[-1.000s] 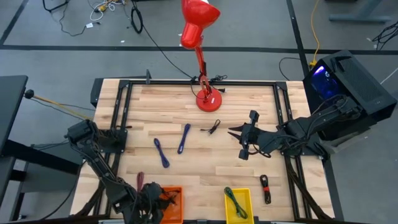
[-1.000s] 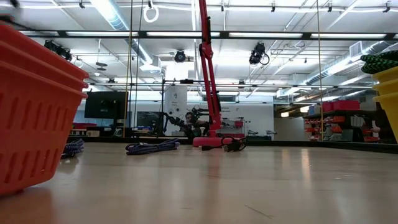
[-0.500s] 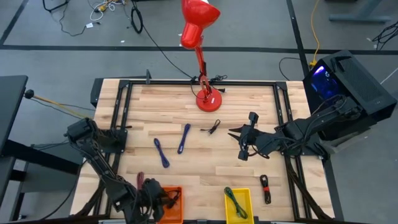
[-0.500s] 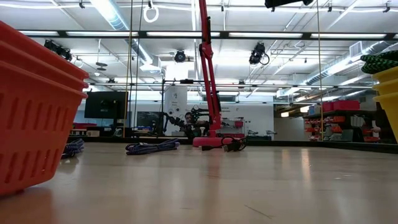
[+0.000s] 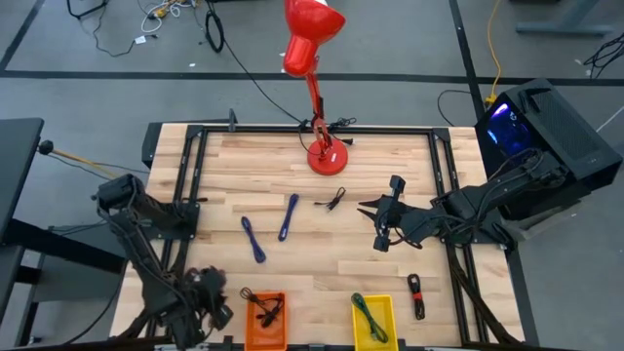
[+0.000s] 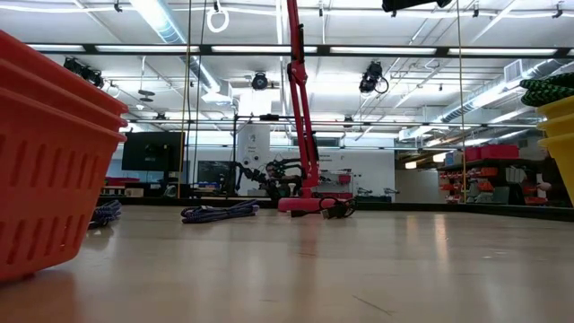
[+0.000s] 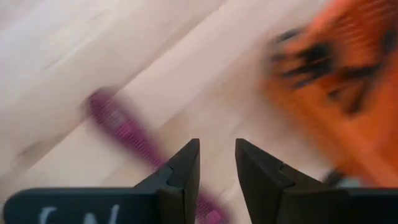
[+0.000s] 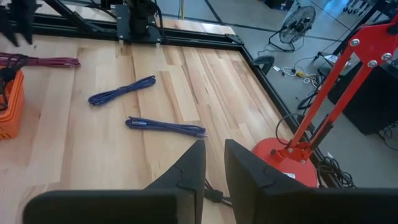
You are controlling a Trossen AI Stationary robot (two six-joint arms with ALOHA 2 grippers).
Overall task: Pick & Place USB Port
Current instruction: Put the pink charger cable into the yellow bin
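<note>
Now: left gripper (image 7: 216, 163) at near-left table edge, beside the orange bin (image 5: 264, 320).
Its fingers stand narrowly apart, empty, over a magenta cable (image 7: 121, 122), view blurred; a black cable (image 5: 264, 308), probably the USB one, lies in the bin. Right gripper (image 8: 214, 163) waits mid-right, fingers slightly apart, empty.

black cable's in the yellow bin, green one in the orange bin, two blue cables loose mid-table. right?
Bins are swapped. The high view shows the black cable in the orange bin and the green cable in the yellow bin. The two blue cables do lie loose mid-table.
</note>
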